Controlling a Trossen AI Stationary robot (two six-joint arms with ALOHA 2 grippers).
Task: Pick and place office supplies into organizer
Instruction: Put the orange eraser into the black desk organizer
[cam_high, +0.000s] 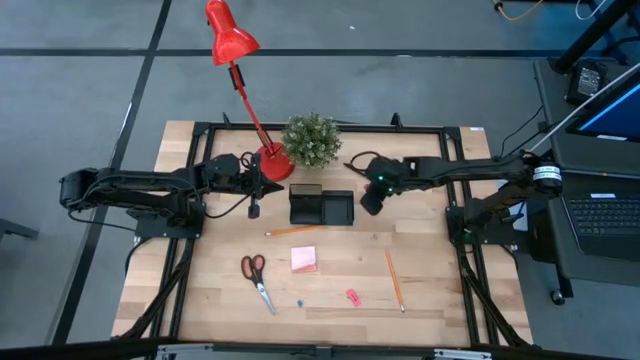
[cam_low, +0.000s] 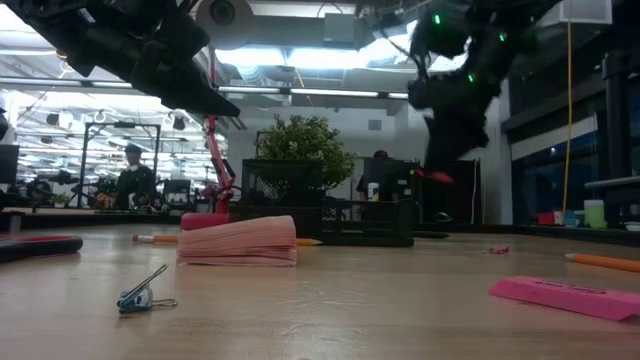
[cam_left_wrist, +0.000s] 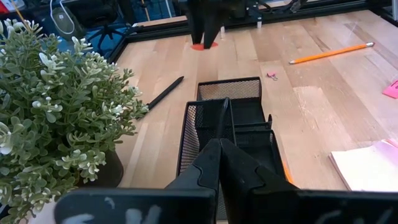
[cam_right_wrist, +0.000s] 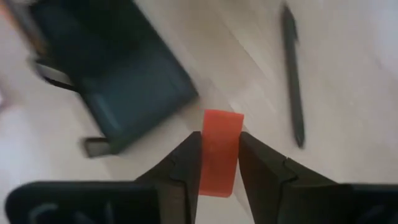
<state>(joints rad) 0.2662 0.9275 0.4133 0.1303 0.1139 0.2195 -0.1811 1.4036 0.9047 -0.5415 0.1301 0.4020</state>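
Left gripper (cam_high: 252, 208): hung just left of the organizer (cam_high: 321, 207), beside the lamp base; fingers pressed together, empty.

Scissors (cam_high: 256, 281): flat near the desk's front-left part, untouched.

Orange pencil (cam_high: 293, 230): lying just in front of the organizer.

Organizer: black mesh tray near the desk's back edge, in front of the potted plant (cam_high: 311, 139).

Sticky-note pad (cam_high: 304, 259): desk centre, forward of the organizer.

Blue clip (cam_low: 140, 295): small, near the front edge.

Pink bit (cam_high: 352, 296): near the front edge, right of centre.

Right gripper (cam_right_wrist: 219, 163): held just right of the organizer, above the desk; fingers clamped on a small red piece (cam_right_wrist: 219, 151).

Black pen (cam_right_wrist: 293, 74): loose on the desk past the right gripper.

Second pencil (cam_high: 394, 279): front-right area.

Step judged in hand: right arm delivering, left arm idle, red piece carried. Next, likely: the left fingers part to drop the pen; the right gripper shifts over a compartment before letting go.
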